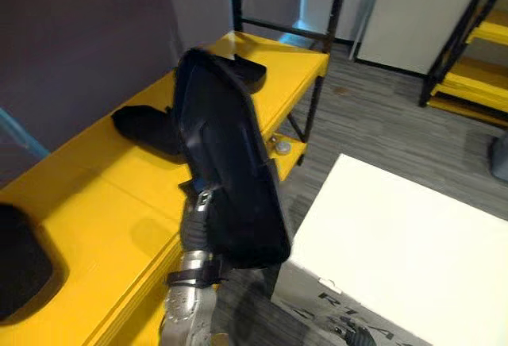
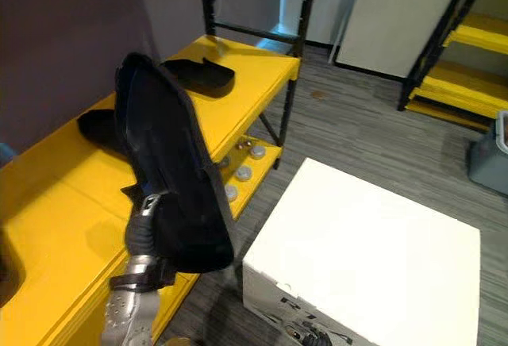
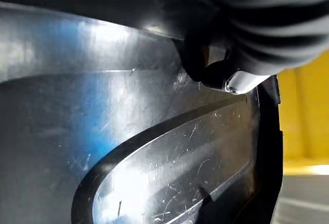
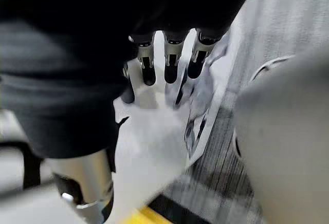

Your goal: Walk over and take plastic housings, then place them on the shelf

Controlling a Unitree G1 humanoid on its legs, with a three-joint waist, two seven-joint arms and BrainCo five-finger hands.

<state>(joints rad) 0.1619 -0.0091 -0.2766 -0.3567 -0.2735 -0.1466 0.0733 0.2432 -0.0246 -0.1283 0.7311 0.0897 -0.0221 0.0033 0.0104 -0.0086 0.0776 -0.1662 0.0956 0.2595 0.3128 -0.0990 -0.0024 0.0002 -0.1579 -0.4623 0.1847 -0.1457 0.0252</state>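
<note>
Plastic housing (image 1: 226,163) is in the left hand (image 1: 202,203), standing almost on end and tilted over the front edge of the yellow shelf (image 1: 103,195), not yet set down. The left wrist view shows a dark fingertip (image 3: 216,75) curled hard against the shell near its rim, so the hand looks clamped on it. The right hand (image 4: 172,62) hangs beside a white box (image 1: 397,235) with its fingers straight and apart, holding nothing.

Three like pieces lie flat on the shelf top:
- a far housing (image 1: 250,72) by the far end,
- a middle housing (image 1: 147,128) toward the back edge,
- a near housing (image 1: 24,263) at the near left corner.

The held shell looks like a stiff, thin-walled moulding, probably light for its size. Its surface is glossy and scuffed, so I judge it slippery under smooth fingertips. It is long, and a one-handed hold at the lower end lets it lever on the wrist. The rim or the raised rib seems the surest place to take it, with the thumb hooked over the edge. The bare yellow stretch between the middle and near pieces looks like a fitting spot.
</note>
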